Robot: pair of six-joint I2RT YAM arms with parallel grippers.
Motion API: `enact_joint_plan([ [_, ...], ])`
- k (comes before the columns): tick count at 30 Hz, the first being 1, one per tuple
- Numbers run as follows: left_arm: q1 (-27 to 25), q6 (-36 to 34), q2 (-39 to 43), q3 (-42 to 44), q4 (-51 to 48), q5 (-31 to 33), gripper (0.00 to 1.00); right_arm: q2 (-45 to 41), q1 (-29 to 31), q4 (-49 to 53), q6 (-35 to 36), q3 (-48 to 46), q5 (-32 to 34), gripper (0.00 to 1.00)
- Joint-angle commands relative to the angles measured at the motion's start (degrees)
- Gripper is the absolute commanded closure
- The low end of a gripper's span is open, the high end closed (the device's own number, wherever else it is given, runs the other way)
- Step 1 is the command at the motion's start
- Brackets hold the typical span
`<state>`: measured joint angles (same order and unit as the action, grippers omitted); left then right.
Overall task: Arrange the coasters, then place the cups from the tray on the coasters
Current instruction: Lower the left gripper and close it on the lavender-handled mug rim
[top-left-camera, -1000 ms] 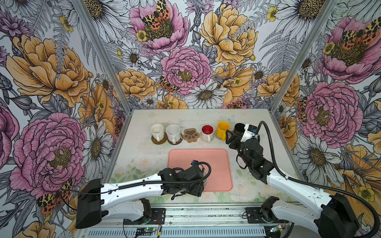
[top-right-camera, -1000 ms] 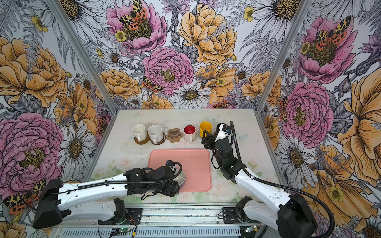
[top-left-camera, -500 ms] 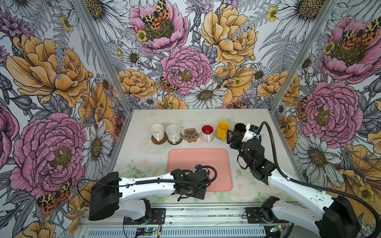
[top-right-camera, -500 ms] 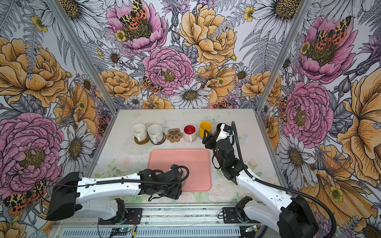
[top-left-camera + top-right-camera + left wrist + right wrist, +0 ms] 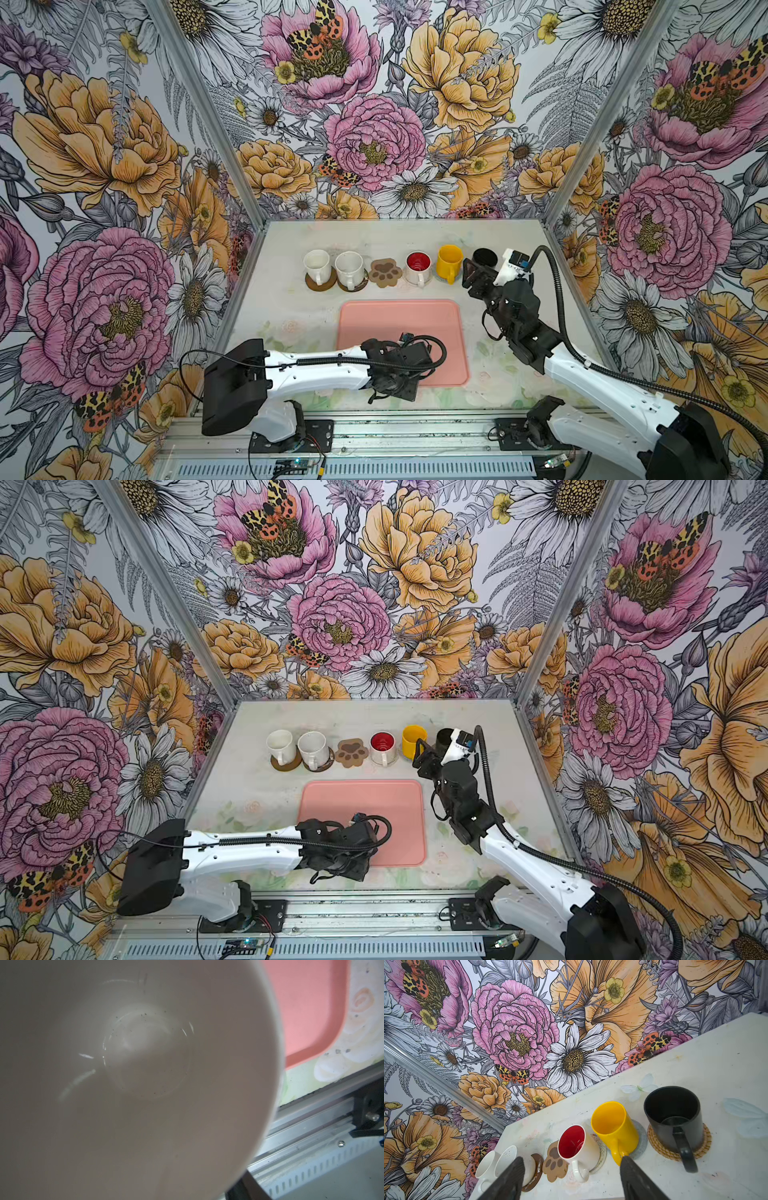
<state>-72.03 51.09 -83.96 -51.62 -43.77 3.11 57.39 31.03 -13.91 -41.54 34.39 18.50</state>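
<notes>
Salmon-pink tray (image 5: 399, 320) carries the last cup (image 5: 145, 1053) at its near edge, under my left end effector (image 5: 401, 370); whether it grips, I cannot tell. Ahead, the paw coaster (image 5: 386, 272) lies bare, reserved for it, I reckon. My right end effector (image 5: 572, 1167) hangs open, empty, by the yellow mug (image 5: 614, 1126).

Cups (image 5: 614, 1132): no lettering legible.
Coasters (image 5: 386, 272): paw motif only, no text.
Tray (image 5: 399, 320): unmarked.
Walls (image 5: 374, 137): floral print, no words.

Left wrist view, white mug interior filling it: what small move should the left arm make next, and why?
Probably grip the white-inside mug and lift it off the salmon-pink tray: the tan paw-shaped coaster is the only bare one in the row.
</notes>
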Motion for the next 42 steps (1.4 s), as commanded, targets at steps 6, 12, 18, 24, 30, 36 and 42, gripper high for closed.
enact_joint_plan([
  [6,0.79,1.17,-1.68,-1.84,0.23,1.18,0.58,-1.55,-0.71,-0.17,-0.68,-1.26,1.27,0.26],
  [12,2.30,2.22,-0.88,-0.29,0.11,2.17,0.65,-1.40,-1.05,-0.23,-0.91,-1.43,1.10,0.26],
  [18,3.11,2.25,-0.41,0.54,0.18,2.80,0.70,-1.19,-1.28,-0.16,-1.35,-1.43,0.83,0.26],
  [24,3.56,1.95,-0.89,0.39,0.18,3.04,0.72,-0.61,-1.53,-0.13,-1.76,-1.18,0.29,0.26],
  [30,3.56,1.19,-2.39,-0.15,0.22,3.04,0.71,0.44,-1.92,-0.15,-2.02,-0.73,-0.90,0.26],
  [36,3.56,0.59,-3.73,-0.93,0.19,2.92,0.71,1.00,-2.14,-0.14,-2.23,-0.42,-1.68,0.26],
  [42,3.65,0.40,-4.02,-1.21,0.19,3.02,0.73,1.04,-2.45,0.19,-2.32,-0.35,-2.24,0.26],
])
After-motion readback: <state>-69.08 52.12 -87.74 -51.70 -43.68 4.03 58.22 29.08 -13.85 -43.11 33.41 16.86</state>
